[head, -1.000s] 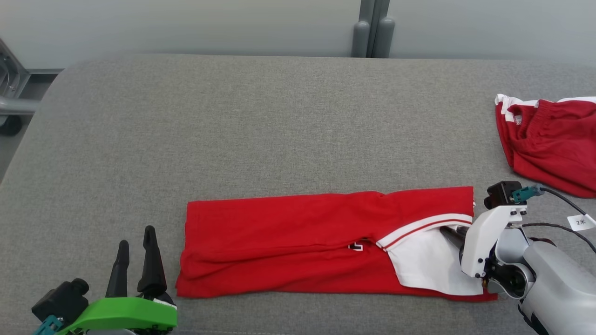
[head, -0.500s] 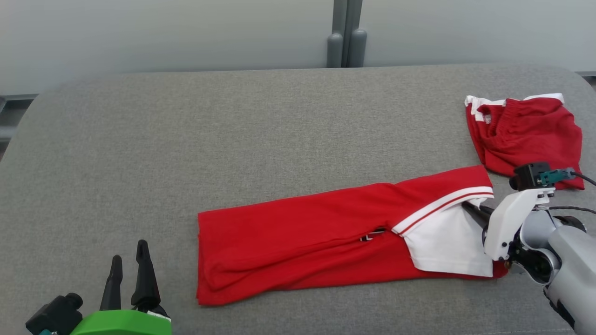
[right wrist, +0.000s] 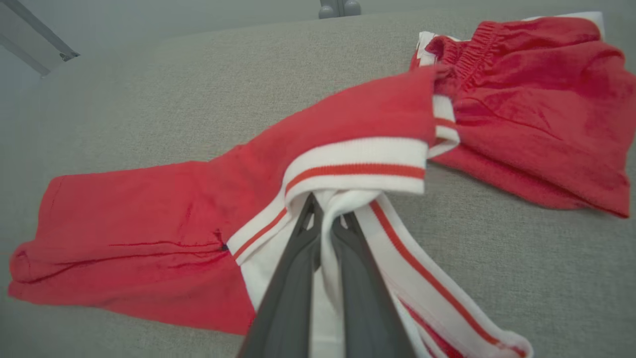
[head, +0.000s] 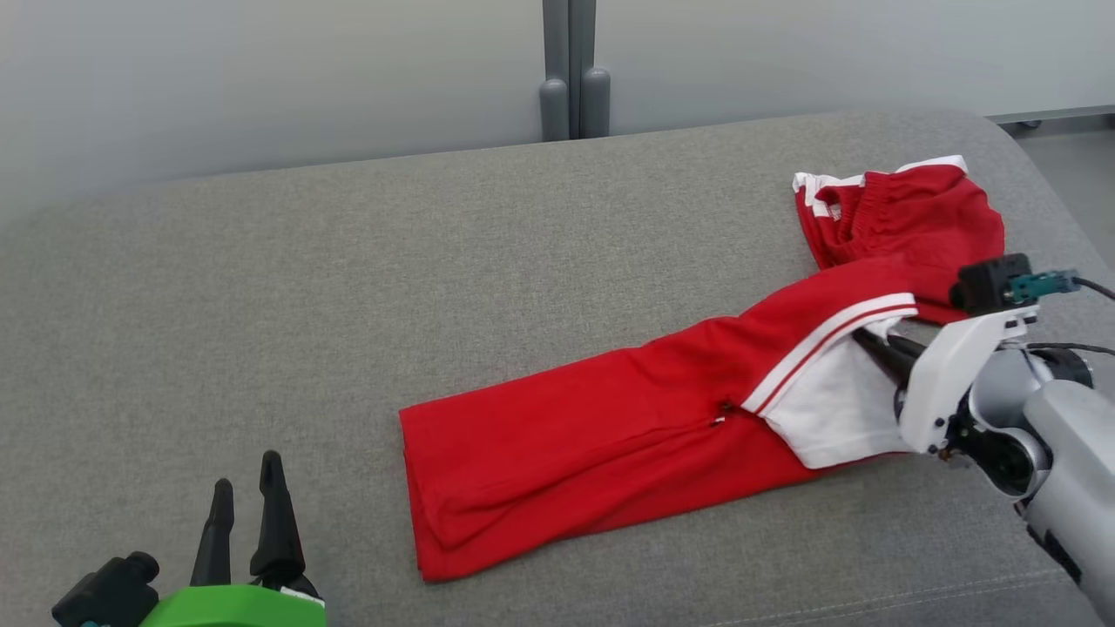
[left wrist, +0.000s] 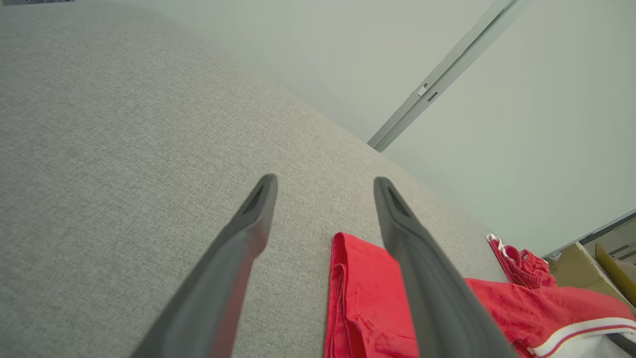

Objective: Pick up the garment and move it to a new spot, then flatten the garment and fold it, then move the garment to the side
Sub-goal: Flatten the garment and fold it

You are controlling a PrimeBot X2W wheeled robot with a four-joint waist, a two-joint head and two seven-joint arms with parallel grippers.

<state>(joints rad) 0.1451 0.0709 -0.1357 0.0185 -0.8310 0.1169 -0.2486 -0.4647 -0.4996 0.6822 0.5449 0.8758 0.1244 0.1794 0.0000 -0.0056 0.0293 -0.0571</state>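
Moved: collar end of the red garment, lifted off the counter, now held up in front of the edge of the other red clothes; well apart from them a second ago. Head camera turned too, so the whole picture shifted.
Left end effector: nearest, at the lower left, fingers wide apart, holding nothing, hanging over the bare gray counter. Probably parked out of the way, since one arm is enough for a lift.
Near end of garment: hem end, flat on the counter, near the left fingers but not touched. Lying still while the other end is lifted; the long fold sits slanted.
Right end effector: squeezed tight on the white inside cloth at the collar, just under the white band with the red stripe.
Why held there: thick edge, easy to pinch; lifting this end lets it be folded over the rest.
Right arm pose: low at the right side, wrist bent, fingers pointing left and away, almost flat to the counter.
Far end of garment: lifted a little, bunched around the fingers, in front of the other red clothes.
Step, as a guess: folding the long strip in half.
Watch out: fold could slip open, or the two red things could tangle.
Far back: pale wall with a gray post.
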